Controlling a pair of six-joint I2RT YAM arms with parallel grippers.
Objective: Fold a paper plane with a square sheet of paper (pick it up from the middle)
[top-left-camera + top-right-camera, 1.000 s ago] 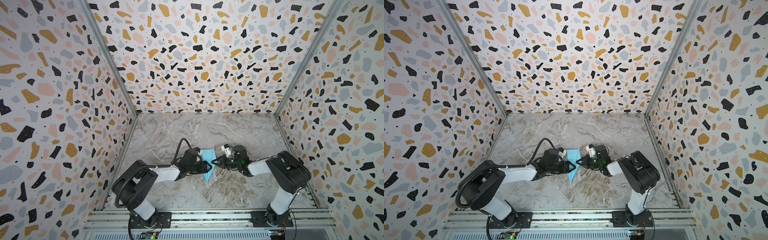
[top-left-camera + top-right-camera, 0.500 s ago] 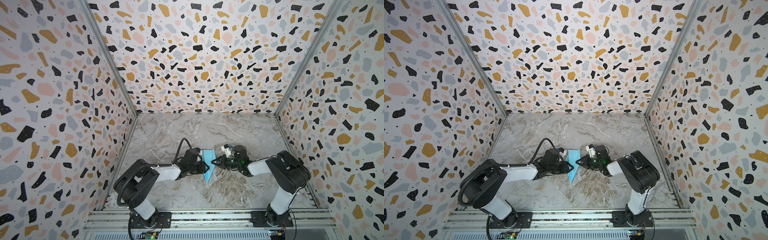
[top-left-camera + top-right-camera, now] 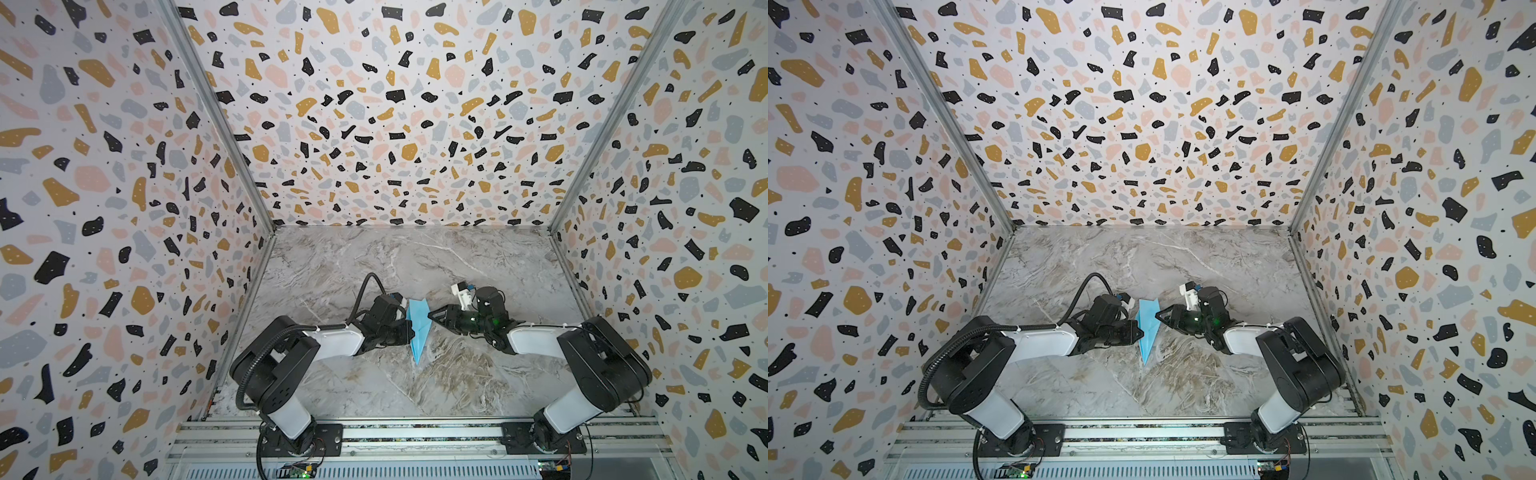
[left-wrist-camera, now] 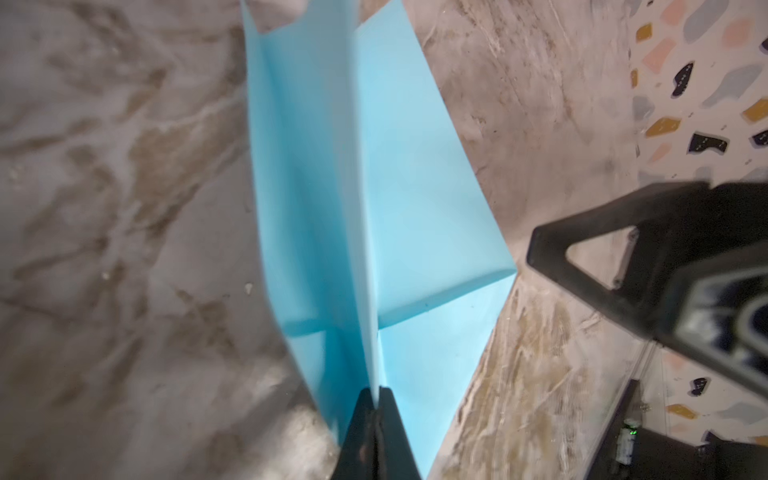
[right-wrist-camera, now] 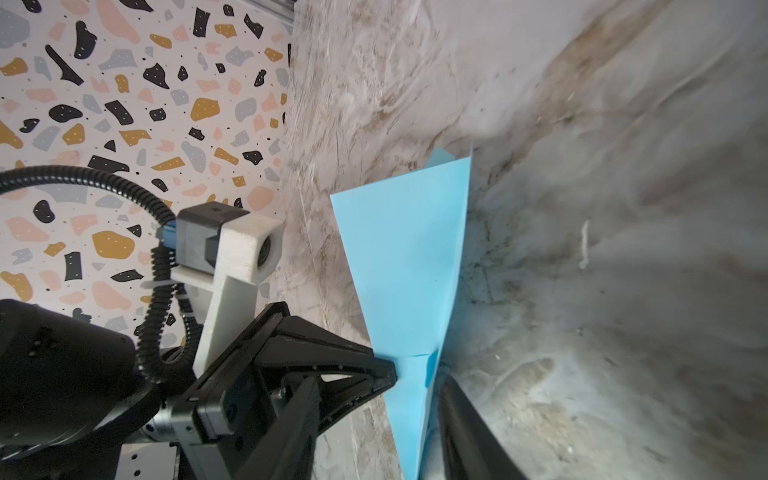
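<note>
The square sheet of paper now has the form of a light blue paper plane point(image 3: 419, 328) point(image 3: 1148, 328), with its pointed nose toward the front of the marble table. My left gripper point(image 3: 411, 332) point(image 3: 1142, 332) is shut on the plane's centre crease. In the left wrist view its tips point(image 4: 377, 392) pinch the crease with the two wings point(image 4: 415, 199) spread on either side. My right gripper point(image 3: 431, 316) point(image 3: 1157, 316) stands open just right of the plane. In the right wrist view it point(image 5: 378, 377) straddles the paper plane point(image 5: 403, 257) without gripping it.
The marble table point(image 3: 415, 257) is boxed in by terrazzo-patterned walls on the left, back and right. An aluminium rail point(image 3: 415, 432) carrying both arm bases runs along the front. The left arm's cable point(image 3: 365, 282) loops up behind its wrist.
My left gripper has shut on the plane's crease. My right gripper has opened and let go of the plane. The plane has hardly moved.
</note>
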